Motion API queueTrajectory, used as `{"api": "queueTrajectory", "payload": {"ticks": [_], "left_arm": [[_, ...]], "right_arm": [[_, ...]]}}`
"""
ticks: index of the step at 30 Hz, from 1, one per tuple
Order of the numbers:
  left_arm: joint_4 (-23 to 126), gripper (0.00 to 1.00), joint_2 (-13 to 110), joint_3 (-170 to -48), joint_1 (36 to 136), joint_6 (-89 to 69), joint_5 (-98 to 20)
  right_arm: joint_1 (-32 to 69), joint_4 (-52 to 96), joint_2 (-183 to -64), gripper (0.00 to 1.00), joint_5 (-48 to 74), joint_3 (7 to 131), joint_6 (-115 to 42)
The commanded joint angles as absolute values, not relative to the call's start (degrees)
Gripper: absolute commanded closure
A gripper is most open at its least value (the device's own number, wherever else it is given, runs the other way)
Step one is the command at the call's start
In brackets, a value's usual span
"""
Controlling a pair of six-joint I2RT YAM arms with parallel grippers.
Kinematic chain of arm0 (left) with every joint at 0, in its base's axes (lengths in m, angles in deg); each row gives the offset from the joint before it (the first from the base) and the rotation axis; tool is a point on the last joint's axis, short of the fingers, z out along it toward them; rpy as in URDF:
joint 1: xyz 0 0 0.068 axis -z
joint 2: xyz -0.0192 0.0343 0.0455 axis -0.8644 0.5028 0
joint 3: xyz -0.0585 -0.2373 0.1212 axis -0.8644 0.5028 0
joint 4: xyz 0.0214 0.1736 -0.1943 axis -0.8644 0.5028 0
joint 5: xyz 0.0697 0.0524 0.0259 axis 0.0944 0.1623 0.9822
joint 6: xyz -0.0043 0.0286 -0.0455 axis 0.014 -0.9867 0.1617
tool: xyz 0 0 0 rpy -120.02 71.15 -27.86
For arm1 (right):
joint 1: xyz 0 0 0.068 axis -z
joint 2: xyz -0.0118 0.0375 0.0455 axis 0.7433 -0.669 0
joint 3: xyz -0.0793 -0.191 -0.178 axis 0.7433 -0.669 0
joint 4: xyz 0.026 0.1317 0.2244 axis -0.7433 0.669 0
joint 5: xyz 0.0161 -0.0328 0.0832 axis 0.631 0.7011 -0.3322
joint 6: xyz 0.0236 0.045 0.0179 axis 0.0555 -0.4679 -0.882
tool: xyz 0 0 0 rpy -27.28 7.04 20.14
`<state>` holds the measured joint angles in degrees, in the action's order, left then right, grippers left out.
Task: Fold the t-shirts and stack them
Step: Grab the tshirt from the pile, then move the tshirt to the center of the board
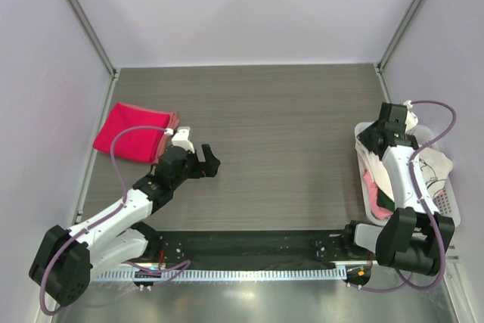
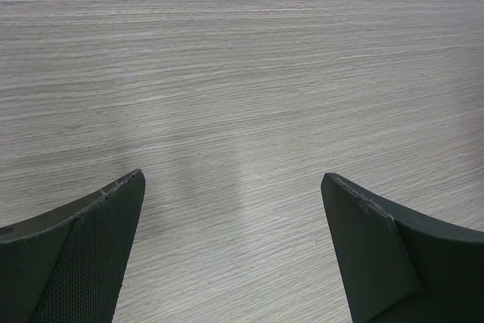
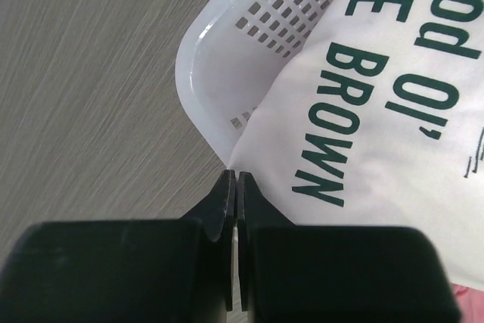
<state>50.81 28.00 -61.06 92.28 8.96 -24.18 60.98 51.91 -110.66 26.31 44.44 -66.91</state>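
Note:
A magenta-red t-shirt (image 1: 134, 132) lies folded at the table's left edge. Just right of it, my left gripper (image 1: 208, 163) hovers open over bare wood, nothing between its fingers (image 2: 231, 179). At the right, a cream-white t-shirt (image 1: 431, 164) with dark green lettering (image 3: 378, 126) spills out of the white lattice basket (image 1: 446, 202). My right gripper (image 1: 370, 135) is at the basket's far-left corner, its jaws pressed together on that shirt's edge (image 3: 237, 175). Some pink t-shirt (image 1: 372, 183) shows under the white one, in the basket (image 3: 204, 58).
Grey walls with metal corner posts (image 1: 87, 24) enclose the table on three sides. A black strip and a toothed rail (image 1: 242, 271) run along the near edge between the arm bases. The basket stands against the right wall.

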Motion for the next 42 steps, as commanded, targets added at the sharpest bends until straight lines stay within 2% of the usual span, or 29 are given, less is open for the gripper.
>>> {"api": "queueTrajectory", "payload": {"ticks": [1,6,10,11,14,18,19,21,22,25,27,30,32,34,38,39,40,41,42], "left_arm": [[49.7,0.00,27.2,-62.0,92.2,8.0,-23.8],[49.4,0.00,28.0,-62.4,92.2,8.1,-24.1],[49.4,0.00,28.6,-62.6,92.2,8.1,-24.3],[49.3,0.00,28.5,-62.6,92.2,8.1,-24.3],[49.1,0.01,28.6,-62.6,92.2,8.1,-24.3],[49.0,0.00,28.7,-62.6,92.2,8.0,-24.2],[49.0,0.01,28.8,-62.6,92.2,8.1,-24.2],[48.9,0.00,28.7,-62.6,92.2,8.0,-23.8],[49.1,0.00,28.7,-62.6,92.2,7.9,-23.7],[49.5,0.00,28.5,-62.5,92.2,7.9,-23.2],[49.7,0.00,28.3,-62.4,92.2,7.9,-22.9],[50.3,0.01,27.6,-62.2,92.2,8.0,-21.8],[50.8,0.00,26.9,-62.3,92.2,8.1,-21.1],[50.9,0.00,26.6,-62.1,92.2,8.3,-20.4],[51.4,0.01,26.2,-62.1,92.2,8.6,-19.3],[51.5,0.00,26.3,-62.1,92.2,8.6,-18.9],[51.6,0.00,26.5,-62.2,92.2,8.7,-18.7],[51.9,0.00,26.6,-62.6,92.2,8.7,-18.5],[52.0,0.00,27.2,-62.6,92.2,8.7,-18.5]], "right_arm": [[61.2,51.5,-104.3,0.99,30.4,47.7,-65.9],[61.1,59.7,-98.2,0.99,32.4,59.8,-64.0],[60.5,64.2,-98.3,0.99,25.1,70.4,-63.0],[60.1,65.0,-98.8,0.99,19.4,74.8,-63.1],[54.3,67.9,-103.5,0.99,14.9,85.8,-63.8],[34.4,71.9,-113.5,0.99,20.5,101.0,-65.1],[24.0,72.7,-116.1,0.99,22.9,104.0,-64.9],[13.2,77.4,-125.2,0.99,30.5,115.6,-63.4],[3.5,78.7,-127.9,0.99,33.7,123.9,-62.5],[-8.6,83.2,-139.4,0.99,37.6,140.7,-60.0],[-9.7,83.3,-142.4,0.99,36.1,145.3,-60.0],[-9.8,77.2,-139.4,0.99,39.9,141.2,-59.3],[-9.5,72.0,-133.3,0.99,48.8,131.9,-58.3],[-4.6,69.8,-129.4,0.99,52.8,125.2,-58.7],[9.4,66.8,-120.6,0.99,49.1,104.1,-61.8],[11.2,66.8,-120.0,0.95,48.1,100.6,-61.8],[13.5,67.0,-119.6,0.83,47.9,94.2,-61.6],[14.3,67.4,-119.1,0.66,48.1,91.0,-61.6],[14.8,67.6,-118.2,0.19,49.0,87.8,-62.0]]}}
